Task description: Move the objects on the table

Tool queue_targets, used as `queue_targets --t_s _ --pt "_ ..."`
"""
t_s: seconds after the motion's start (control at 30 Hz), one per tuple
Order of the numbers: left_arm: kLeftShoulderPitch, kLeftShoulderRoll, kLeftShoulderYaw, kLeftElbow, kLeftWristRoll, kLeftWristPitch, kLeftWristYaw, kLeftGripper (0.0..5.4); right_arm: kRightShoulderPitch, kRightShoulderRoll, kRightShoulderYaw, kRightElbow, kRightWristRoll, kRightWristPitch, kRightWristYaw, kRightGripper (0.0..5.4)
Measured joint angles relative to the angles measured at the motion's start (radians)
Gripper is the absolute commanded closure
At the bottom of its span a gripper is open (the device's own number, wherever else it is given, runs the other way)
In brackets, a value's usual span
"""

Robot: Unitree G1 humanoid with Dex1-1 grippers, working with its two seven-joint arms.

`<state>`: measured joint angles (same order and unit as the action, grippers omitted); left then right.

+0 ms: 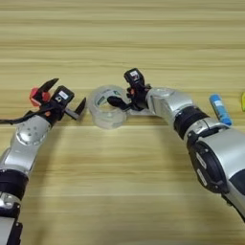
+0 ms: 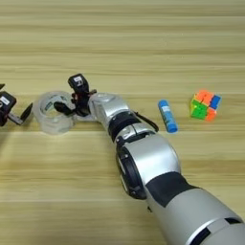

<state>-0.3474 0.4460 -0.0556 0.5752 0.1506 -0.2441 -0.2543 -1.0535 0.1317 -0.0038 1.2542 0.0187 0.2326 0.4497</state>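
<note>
Table (image 1: 143, 191): pale wood, horizontal plank grain. Right pincer (image 1: 123, 97) pinches the near-right wall of the clear, glossy tape roll (image 1: 106, 113). Left pincer (image 1: 67, 95) spread wide, just left of the roll, small red gripper part (image 1: 36, 96) beside its far finger. Blue-and-white stick (image 2: 167, 115) and multicoloured puzzle cube (image 2: 206, 105) lie well right.

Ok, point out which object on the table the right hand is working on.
The clear tape roll: the right hand has one finger inside its ring. The blue-and-white stick and puzzle cube lie apart, further right; the red piece is part of the left hand.
</note>
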Motion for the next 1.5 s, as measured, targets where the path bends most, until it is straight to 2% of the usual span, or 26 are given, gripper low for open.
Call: queue_targets --t_s 0.27,0.87,1.5 --pt "0.0 0.0 0.051 -0.017 -0.009 -0.003 0.03 0.0 0.0 0.0 0.008 0.0 -0.001 -0.001 -0.004 2.15" --pt "0.0 -0.005 0.059 -0.025 -0.011 -0.004 0.036 0.0 0.0 -0.001 0.002 -0.014 0.005 -0.004 -0.006 3.77" --pt "0.0 -0.005 0.069 -0.024 -0.035 -0.004 0.037 0.0 -0.001 -0.009 -0.041 -0.111 0.043 0.046 0.037 3.83"
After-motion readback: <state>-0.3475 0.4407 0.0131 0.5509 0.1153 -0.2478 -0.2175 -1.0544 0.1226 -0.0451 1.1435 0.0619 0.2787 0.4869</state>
